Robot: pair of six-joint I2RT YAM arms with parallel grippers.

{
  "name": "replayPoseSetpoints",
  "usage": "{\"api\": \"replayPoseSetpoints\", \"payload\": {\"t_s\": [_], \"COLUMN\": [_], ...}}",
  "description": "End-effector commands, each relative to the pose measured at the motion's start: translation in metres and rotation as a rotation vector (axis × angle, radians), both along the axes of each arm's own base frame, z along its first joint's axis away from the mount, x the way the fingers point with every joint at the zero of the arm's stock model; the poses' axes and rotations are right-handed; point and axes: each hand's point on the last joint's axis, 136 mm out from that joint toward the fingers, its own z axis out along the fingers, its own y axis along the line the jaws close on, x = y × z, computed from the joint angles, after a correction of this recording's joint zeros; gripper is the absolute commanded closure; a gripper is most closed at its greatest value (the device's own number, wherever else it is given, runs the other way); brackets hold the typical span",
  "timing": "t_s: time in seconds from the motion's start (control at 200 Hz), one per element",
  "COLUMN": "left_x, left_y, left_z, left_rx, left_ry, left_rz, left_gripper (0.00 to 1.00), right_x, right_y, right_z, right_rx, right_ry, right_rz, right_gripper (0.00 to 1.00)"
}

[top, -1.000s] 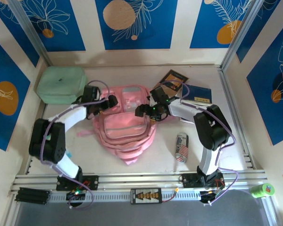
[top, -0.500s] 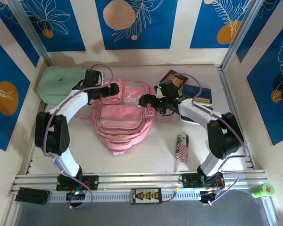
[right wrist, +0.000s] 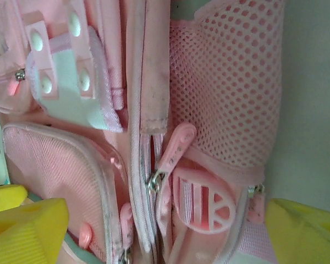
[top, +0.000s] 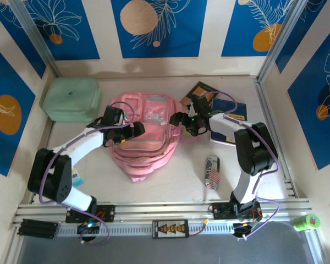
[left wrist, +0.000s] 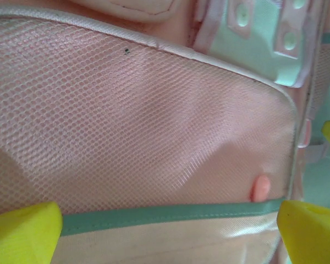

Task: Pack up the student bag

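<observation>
The student bag (top: pixel 148 124), a soft pink backpack, lies front-up in the middle of the table. My left gripper (top: pixel 133 130) hovers over its left side, open. In the left wrist view its yellow fingertips (left wrist: pixel 23 235) straddle the mesh front pocket (left wrist: pixel 143 115) with a green trim band (left wrist: pixel 170 215). My right gripper (top: pixel 179 120) is at the bag's upper right edge, open. In the right wrist view its yellow fingertips (right wrist: pixel 28 231) stand wide either side of a zipper with a pink pull tab (right wrist: pixel 176 144) and a round pink rubber badge (right wrist: pixel 204 207). Nothing is held.
A mint green case (top: pixel 71 99) sits at the back left. Two books (top: pixel 229 110) lie behind the right arm, one brown (top: pixel 201 91). A drinks can (top: pixel 212 171) lies right of the bag. A green tape roll (top: pixel 306 222) rests on the front rail.
The bag has shifted slightly toward the back. My left gripper moved from the bag's top left corner down to its left middle. The right gripper stayed by the upper right edge.
</observation>
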Motion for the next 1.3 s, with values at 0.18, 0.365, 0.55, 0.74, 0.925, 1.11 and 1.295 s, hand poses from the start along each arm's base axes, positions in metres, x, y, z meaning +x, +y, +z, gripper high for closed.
{"api": "replayPoseSetpoints", "payload": {"t_s": [0.18, 0.365, 0.55, 0.74, 0.925, 1.11, 1.295], "left_x": [0.06, 0.105, 0.147, 0.177, 0.156, 0.094, 0.023], "left_y": [0.025, 0.035, 0.022, 0.006, 0.01, 0.005, -0.016], "left_z": [-0.021, -0.03, -0.035, -0.017, 0.045, 0.07, 0.053], "left_rx": [0.176, 0.21, 0.177, 0.159, 0.133, 0.115, 0.143], "left_ry": [-0.043, -0.056, -0.074, -0.129, -0.212, -0.18, -0.099], "left_rz": [0.005, 0.032, 0.018, -0.063, -0.052, -0.045, -0.05], "left_gripper": [0.0, 0.0, 0.0, 0.0, 0.0, 0.0, 0.0], "right_x": [0.003, 0.008, 0.013, 0.017, 0.032, 0.071, 0.111], "right_y": [0.017, 0.011, -0.001, -0.006, -0.008, -0.022, -0.034], "right_z": [0.01, 0.009, 0.007, 0.003, -0.001, -0.012, -0.022], "right_rx": [0.061, 0.042, 0.028, 0.036, 0.037, 0.009, -0.009], "right_ry": [0.019, 0.022, 0.039, 0.062, 0.068, 0.061, 0.034], "right_rz": [0.016, -0.021, -0.08, -0.101, -0.128, -0.183, -0.183], "right_gripper": [0.09, 0.1, 0.1, 0.15, 0.31, 0.4, 0.48]}}
